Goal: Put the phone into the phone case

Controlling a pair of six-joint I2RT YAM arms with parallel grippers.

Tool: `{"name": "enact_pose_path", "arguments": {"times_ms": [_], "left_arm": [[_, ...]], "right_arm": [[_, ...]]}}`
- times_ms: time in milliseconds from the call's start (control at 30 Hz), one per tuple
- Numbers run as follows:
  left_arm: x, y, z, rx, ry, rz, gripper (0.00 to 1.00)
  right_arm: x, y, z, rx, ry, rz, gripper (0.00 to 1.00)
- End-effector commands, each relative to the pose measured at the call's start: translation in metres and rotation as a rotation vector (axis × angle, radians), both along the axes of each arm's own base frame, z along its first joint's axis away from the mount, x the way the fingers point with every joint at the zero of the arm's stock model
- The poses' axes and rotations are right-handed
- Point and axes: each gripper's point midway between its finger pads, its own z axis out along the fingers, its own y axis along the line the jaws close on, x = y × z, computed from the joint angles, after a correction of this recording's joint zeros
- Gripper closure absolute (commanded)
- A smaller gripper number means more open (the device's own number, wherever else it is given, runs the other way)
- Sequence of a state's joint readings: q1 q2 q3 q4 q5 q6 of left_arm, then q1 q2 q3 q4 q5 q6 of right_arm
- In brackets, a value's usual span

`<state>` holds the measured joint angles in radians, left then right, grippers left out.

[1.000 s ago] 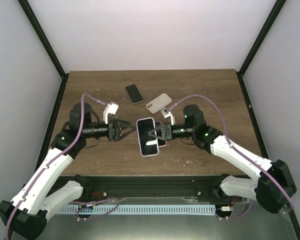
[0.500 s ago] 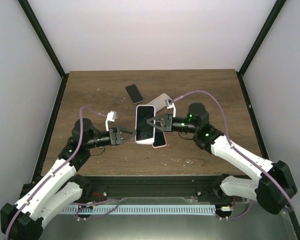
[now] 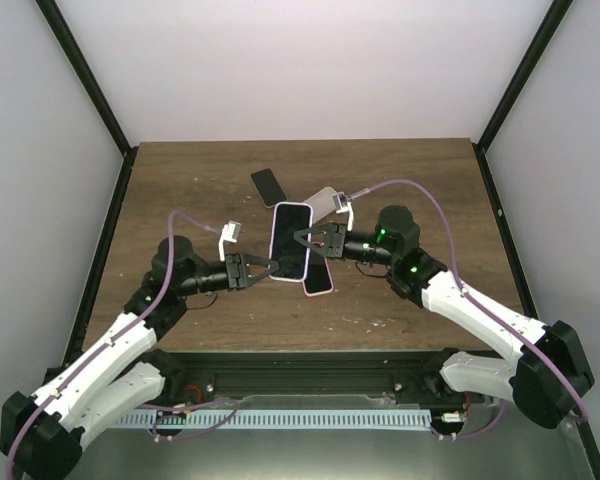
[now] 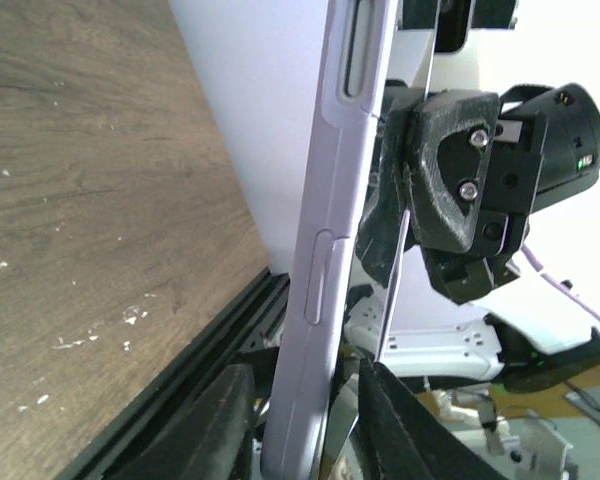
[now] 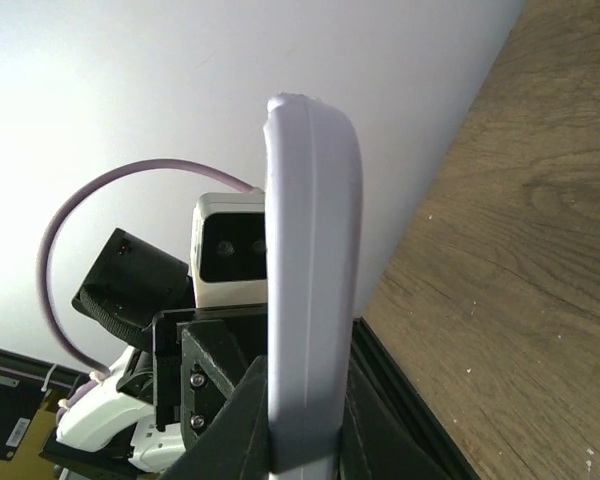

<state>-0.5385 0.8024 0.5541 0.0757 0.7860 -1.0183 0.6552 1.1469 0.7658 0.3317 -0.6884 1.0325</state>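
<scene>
- The left gripper [image 3: 265, 268] has closed in, about a quarter open, its fingers [image 4: 215, 425] straddling the phone case [image 3: 290, 243] at its left edge: a two-handed hold looks near.
- The right gripper [image 3: 302, 240] stays clamped on the case, raised over the table [image 3: 180, 180]'s middle.
- Only the left wrist view shows gaps beside those fingers; only the top view shows the black face of the phone [image 3: 292, 258] in the case.

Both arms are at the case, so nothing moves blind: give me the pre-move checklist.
1. Right gripper shut on the lavender case: ok.
2. Left gripper firmly gripping the case's opposite edge: cannot tell; its fingers flank it.
3. Case lifted off the table: ok.
4. Phone fully seated in the case: cannot tell.
5. Table beneath free: not ok; a pink-rimmed phone lies there.
</scene>
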Motion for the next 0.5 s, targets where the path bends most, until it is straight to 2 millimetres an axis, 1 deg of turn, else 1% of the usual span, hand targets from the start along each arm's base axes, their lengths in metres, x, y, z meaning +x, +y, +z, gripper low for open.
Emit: {"name": "enact_pose_path", "arguments": {"times_ms": [0, 67, 100, 267, 367, 400, 433, 467], "left_arm": [[0.003, 0.001, 0.002, 0.001, -0.009, 0.023, 0.81], [0.006, 0.002, -0.004, 0.021, -0.001, 0.039, 0.98], [0.007, 0.002, -0.006, 0.031, 0.002, 0.045, 1.00], [0.013, 0.002, -0.020, 0.107, 0.034, 0.054, 1.00], [0.015, 0.001, -0.022, 0.123, 0.041, 0.051, 1.00], [0.015, 0.001, -0.022, 0.123, 0.038, 0.052, 0.97], [0.016, 0.001, -0.020, 0.124, 0.032, 0.053, 0.90], [0.016, 0.001, -0.019, 0.128, 0.021, 0.057, 0.80]], "right_arm": [[0.002, -0.004, 0.043, 0.078, -0.116, -0.035, 0.99], [0.003, -0.005, 0.040, 0.063, -0.123, -0.045, 0.99], [0.003, -0.005, 0.039, 0.054, -0.126, -0.047, 0.99], [0.006, -0.007, 0.028, 0.028, -0.131, -0.069, 0.99], [0.006, -0.005, 0.022, 0.014, -0.127, -0.058, 0.99], [0.006, -0.005, 0.020, 0.008, -0.125, -0.058, 0.99], [0.006, -0.005, 0.018, 0.002, -0.124, -0.057, 0.99], [0.007, -0.005, 0.015, -0.009, -0.125, -0.059, 0.99]]}}
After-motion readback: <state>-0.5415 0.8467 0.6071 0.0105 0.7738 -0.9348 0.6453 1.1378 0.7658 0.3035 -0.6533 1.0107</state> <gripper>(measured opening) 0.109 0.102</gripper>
